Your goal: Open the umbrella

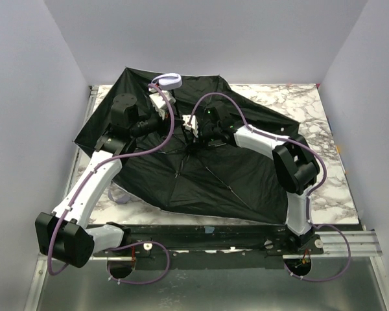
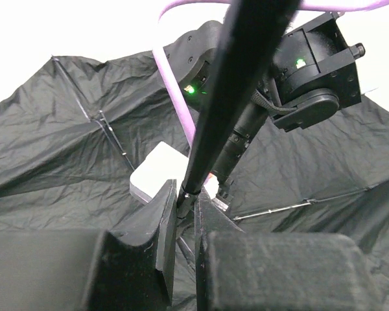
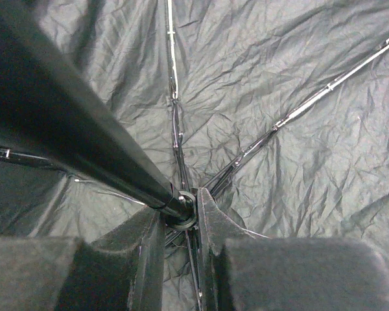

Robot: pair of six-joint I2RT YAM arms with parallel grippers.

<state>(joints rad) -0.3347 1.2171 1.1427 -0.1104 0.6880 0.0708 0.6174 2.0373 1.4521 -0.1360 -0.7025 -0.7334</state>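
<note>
around: pale walls (image 1: 26, 97) on three sides, marble tabletop (image 1: 324, 123) bare to the right | in the way: both arms reach over the cloth | umbrella (image 1: 201, 175): spread on the tabletop, black inside up, creased, ribs (image 3: 324, 87) fanning out, pale handle (image 1: 168, 81) at the far side | left tool (image 2: 185, 201): clamped on the thin shaft (image 2: 240, 84) | right tool (image 3: 181, 219): clamped on the shaft's ring at the hub

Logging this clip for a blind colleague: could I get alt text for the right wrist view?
The right gripper grips the thick black shaft of the umbrella at its hub, where thin ribs fan out across its wrinkled black underside.
</note>
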